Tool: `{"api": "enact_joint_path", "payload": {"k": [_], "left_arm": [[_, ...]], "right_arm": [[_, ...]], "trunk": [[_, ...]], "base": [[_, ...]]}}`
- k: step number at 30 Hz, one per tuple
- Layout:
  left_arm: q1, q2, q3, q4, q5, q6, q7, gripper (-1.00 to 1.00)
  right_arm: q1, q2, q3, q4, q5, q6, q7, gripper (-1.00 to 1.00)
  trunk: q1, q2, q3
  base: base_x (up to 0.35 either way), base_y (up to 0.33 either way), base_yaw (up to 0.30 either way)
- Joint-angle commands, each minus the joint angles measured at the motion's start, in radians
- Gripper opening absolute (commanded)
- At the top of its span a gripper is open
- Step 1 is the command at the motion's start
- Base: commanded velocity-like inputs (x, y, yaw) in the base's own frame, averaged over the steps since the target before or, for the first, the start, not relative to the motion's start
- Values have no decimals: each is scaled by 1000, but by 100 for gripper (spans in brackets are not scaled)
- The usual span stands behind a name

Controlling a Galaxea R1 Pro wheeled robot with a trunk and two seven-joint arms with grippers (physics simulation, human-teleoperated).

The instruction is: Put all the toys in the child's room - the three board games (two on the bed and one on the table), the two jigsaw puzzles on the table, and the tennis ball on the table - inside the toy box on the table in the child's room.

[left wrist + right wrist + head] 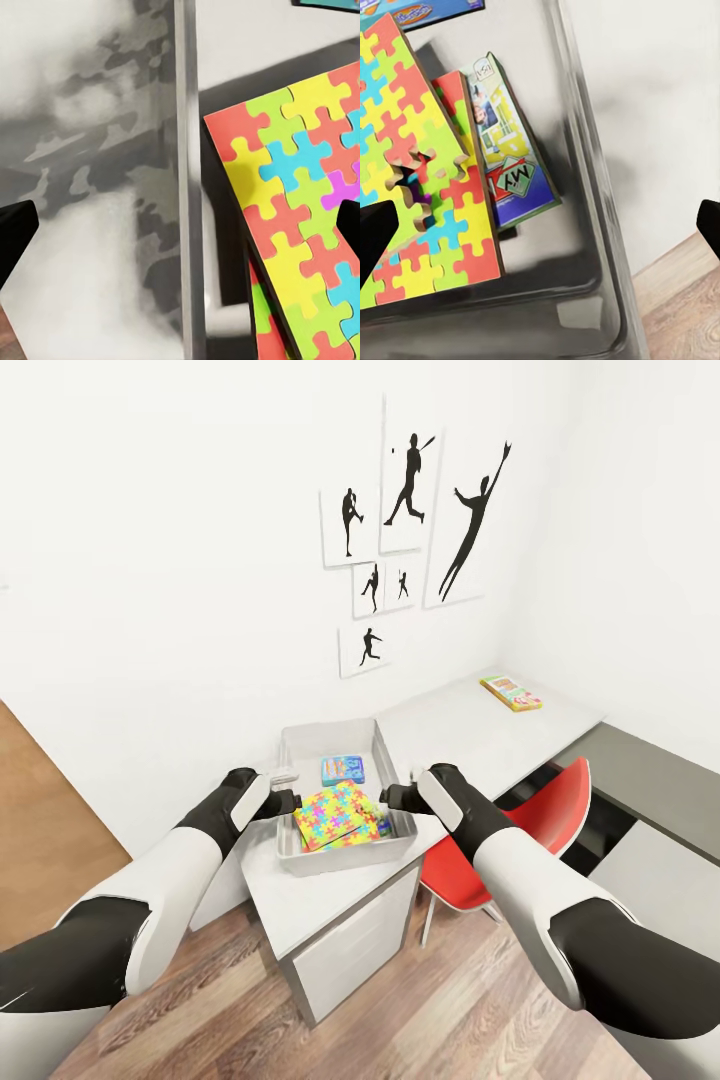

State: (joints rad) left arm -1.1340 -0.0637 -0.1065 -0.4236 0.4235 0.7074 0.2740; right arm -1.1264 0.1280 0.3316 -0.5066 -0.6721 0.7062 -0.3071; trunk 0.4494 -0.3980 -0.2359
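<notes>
Your left claw (292, 797) sits at one long wall of the toy box (330, 734), and your right claw (392, 796) at the opposite wall, so the bin lies between them on the worktop (440, 722). In each wrist view the dark fingertips (13, 238) stand far apart at the picture's edges, so both claws are wide open and hold nothing; whether they touch the rim, you cannot tell.

Between your claws, inside the bin, the jigsaw puzzles (340, 816) lie stacked and tilted. Beyond them is the blue board game (342, 769). Just beside your right claw, a white-green board game (506, 142) lies partly under the puzzles.

Well beyond your right claw, the orange-green board game (511, 692) lies on the worktop outside the bin.
</notes>
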Motion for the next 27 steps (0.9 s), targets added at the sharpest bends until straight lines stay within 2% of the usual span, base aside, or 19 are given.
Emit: {"api": "enact_joint_path", "payload": {"k": [1, 27], "left_arm": [[-1, 1, -7, -1, 11, 3, 8, 100], [-1, 4, -5, -9, 12, 4, 8, 100]], "right_arm": [[-1, -1, 5, -1, -11, 2, -9, 100], [-1, -2, 4, -4, -12, 1, -5, 100]], "trunk": [[1, -2, -2], [1, -2, -2]], "base": [[0, 0, 0], [0, 0, 0]]}}
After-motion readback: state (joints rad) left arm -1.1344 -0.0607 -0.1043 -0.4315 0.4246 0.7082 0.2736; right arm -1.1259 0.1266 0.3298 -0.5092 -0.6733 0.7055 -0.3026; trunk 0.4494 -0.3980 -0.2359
